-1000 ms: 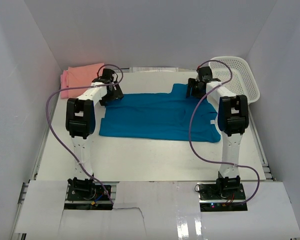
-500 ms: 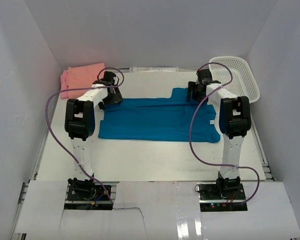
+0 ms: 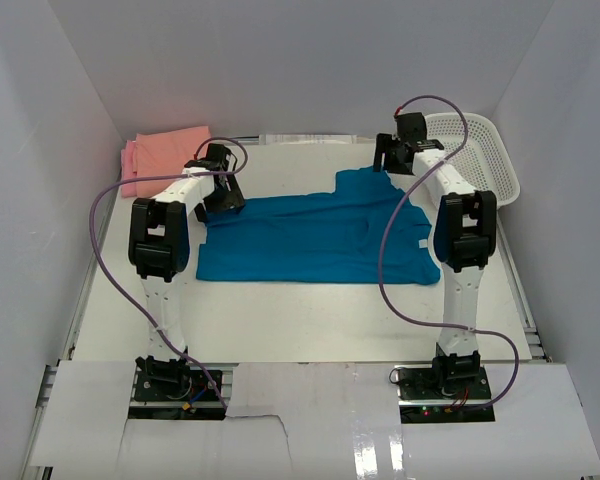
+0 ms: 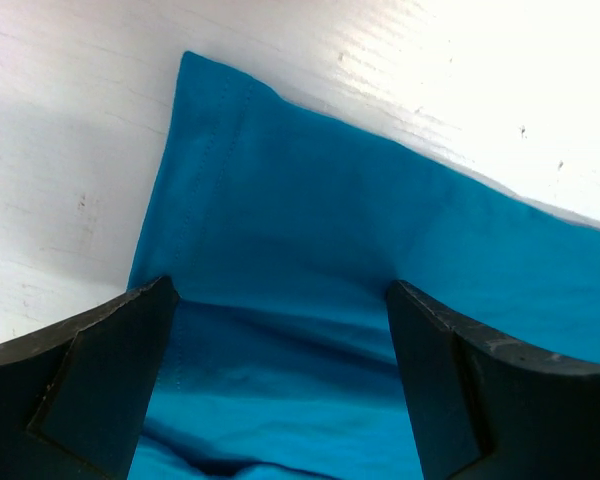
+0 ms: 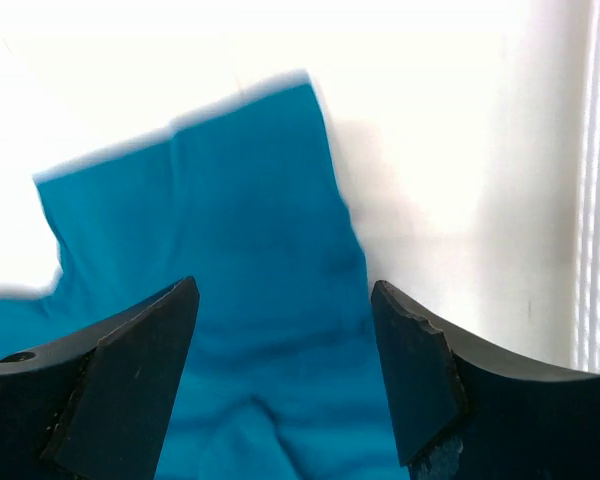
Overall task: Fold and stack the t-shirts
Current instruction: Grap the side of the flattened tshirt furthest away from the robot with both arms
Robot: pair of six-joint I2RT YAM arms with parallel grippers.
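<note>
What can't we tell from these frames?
Top view: far-left corner of the teal t-shirt is hidden under the left gripper; folded stack too small to count layers.
Left wrist view: shirt runs off the bottom and right edges.
Right wrist view: blurred; shirt's stitching unreadable.

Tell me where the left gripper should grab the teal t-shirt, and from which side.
Take the teal t-shirt at its far-left corner, where the stitched hem lies flat on the table. Come down from above with the open left gripper, one finger past the edge: the cloth is thin and flat, so probably only an edge pinch will catch it.
</note>
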